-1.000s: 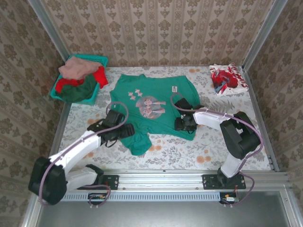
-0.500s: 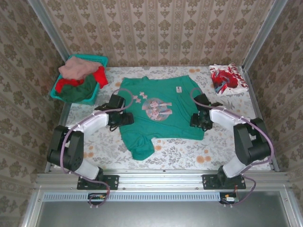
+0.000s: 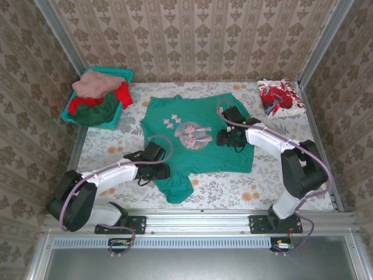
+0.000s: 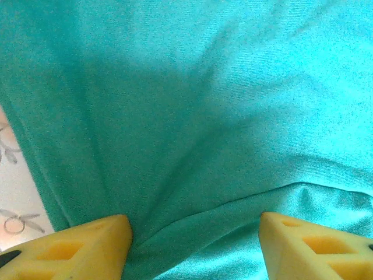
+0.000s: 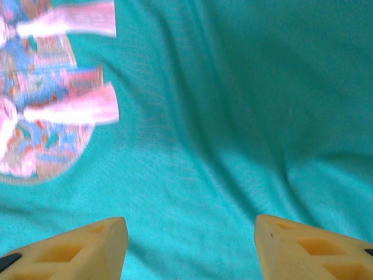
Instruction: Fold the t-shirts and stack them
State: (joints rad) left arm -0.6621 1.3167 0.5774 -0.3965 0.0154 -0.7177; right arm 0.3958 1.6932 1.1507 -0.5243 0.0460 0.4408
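Note:
A teal-green t-shirt (image 3: 201, 157) with a pale pink chest print (image 3: 195, 134) lies spread face up in the middle of the table. My left gripper (image 3: 164, 171) is open, low over the shirt's near-left part; in the left wrist view its yellow fingers (image 4: 76, 248) straddle a creased fold of teal cloth (image 4: 192, 146). My right gripper (image 3: 221, 139) is open over the shirt's right chest, and its fingers (image 5: 315, 248) stand wide apart above the cloth, with the print (image 5: 52, 116) to their left. A folded red-and-white t-shirt (image 3: 281, 97) lies at the back right.
A teal mesh basket (image 3: 119, 73) at the back left holds salmon-pink (image 3: 96, 83), red (image 3: 123, 93) and dark green (image 3: 93, 114) shirts. The floral table cover (image 3: 262, 186) lies bare to the right of and in front of the shirt. Patterned walls close in three sides.
My left gripper has swung from the shirt's left sleeve down to its near-left part, its jaws narrowing. My right gripper has moved from the right edge up and inward onto the chest.

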